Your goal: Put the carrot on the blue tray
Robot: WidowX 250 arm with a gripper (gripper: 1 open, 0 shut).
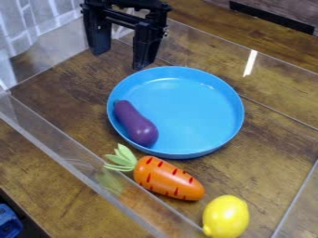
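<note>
With its fingers spread and empty, the gripper [125, 35] hangs at upper left behind the blue tray [199, 107] while the carrot [165, 177] lies untouched at lower centre, the reach down apparently yet to begin.

Dark wooden table [280, 74], clear plastic walls [62, 149] around, light glare on wood.

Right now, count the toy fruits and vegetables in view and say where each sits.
3. The eggplant lies inside the blue tray at its left edge; the carrot lies on the table just below the tray; the lemon lies right of the carrot.
</note>
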